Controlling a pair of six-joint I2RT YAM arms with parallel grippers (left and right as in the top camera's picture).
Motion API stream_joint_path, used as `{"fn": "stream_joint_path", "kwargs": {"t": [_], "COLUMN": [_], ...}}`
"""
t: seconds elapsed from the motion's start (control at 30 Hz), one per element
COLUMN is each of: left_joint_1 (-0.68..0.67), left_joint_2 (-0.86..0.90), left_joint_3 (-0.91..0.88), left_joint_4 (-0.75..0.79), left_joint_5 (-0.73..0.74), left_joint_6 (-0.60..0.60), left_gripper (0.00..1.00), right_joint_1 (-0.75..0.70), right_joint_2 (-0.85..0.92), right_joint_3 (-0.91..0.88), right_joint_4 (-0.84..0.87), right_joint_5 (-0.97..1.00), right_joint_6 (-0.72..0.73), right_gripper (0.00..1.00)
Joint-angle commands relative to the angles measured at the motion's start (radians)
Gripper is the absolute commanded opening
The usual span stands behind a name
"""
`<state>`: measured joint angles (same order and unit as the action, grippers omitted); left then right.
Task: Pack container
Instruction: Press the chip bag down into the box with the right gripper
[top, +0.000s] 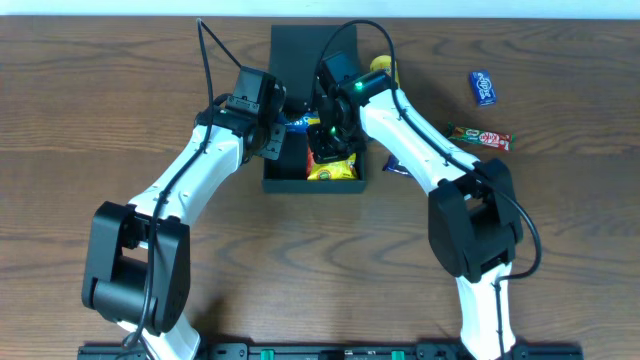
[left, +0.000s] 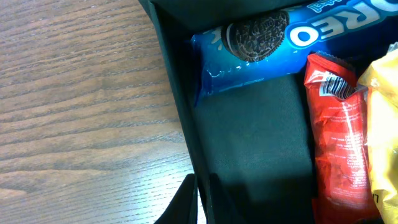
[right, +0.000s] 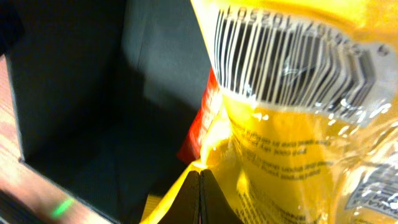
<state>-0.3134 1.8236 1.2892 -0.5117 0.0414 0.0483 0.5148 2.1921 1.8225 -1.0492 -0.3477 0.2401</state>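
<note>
The black container (top: 310, 186) sits at the table's far middle with its flap lid (top: 300, 50) open toward the back. Inside lie a blue Oreo packet (left: 261, 43), a red packet (left: 339, 137) and a yellow packet (right: 292, 124). My left gripper (left: 200, 186) is shut on the container's left wall (left: 174, 93), one finger outside and one inside. My right gripper (right: 200, 177) is down inside the box, shut on the yellow packet's crimped edge; the red packet (right: 199, 124) lies behind it. From overhead, the left gripper (top: 278, 140) is at the box's left wall and the right gripper (top: 330, 150) is over the yellow packet (top: 332, 170).
On the wood table right of the box lie a small blue packet (top: 484, 87), a red-and-green bar (top: 480, 136), a dark blue packet (top: 393, 165) partly under the right arm, and a yellow item (top: 382, 66) by the box's far right corner.
</note>
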Motion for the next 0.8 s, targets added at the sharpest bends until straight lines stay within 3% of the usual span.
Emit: {"fn": "stream_joint_path", "kwargs": {"t": [0.0,0.37,0.77], "left_joint_1": [0.006,0.006,0.006], "left_joint_2": [0.020,0.020,0.020], "left_joint_3": [0.009,0.009,0.009], "left_joint_4": [-0.011,-0.011,-0.011], "left_joint_5": [-0.015,-0.015,-0.015], "left_joint_6": [-0.003,-0.003,-0.004], "left_gripper": [0.06,0.06,0.06], "right_joint_1": [0.008,0.008,-0.079], "right_joint_2": [-0.014,-0.014,-0.141], "right_joint_3": [-0.006,-0.006,0.035], "right_joint_4": [-0.014,-0.041,0.048], "right_joint_5": [-0.006,0.134,-0.068], "right_joint_6": [-0.040,-0.040,-0.066], "right_gripper": [0.01,0.01,0.01]}}
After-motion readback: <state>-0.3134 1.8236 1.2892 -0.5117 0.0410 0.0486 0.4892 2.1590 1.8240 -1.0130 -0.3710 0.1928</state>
